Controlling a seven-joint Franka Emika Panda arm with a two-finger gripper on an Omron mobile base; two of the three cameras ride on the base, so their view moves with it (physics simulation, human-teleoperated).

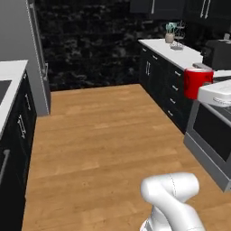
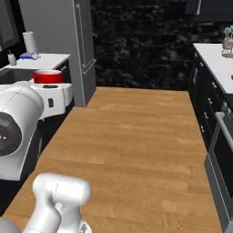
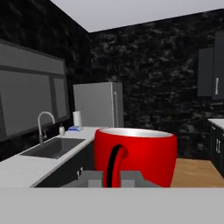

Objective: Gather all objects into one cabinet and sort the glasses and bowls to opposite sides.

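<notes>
High above the wood floor (image 1: 103, 135), hand (image 3: 113, 177) clamped on the red cup (image 3: 136, 153), sink (image 3: 52, 146) beyond

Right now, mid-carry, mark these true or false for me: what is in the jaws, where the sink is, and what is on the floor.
1. The gripper holds a red cup. True.
2. The cup is blue. False: it is glossy red in all three views.
3. A sink with a curved faucet is set into the white counter in the hand view. True.
4. The cup stands on the wooden floor. False: it is held up in the air, clear of the floor.
5. A grey fridge stands against the dark wall. True.
</notes>
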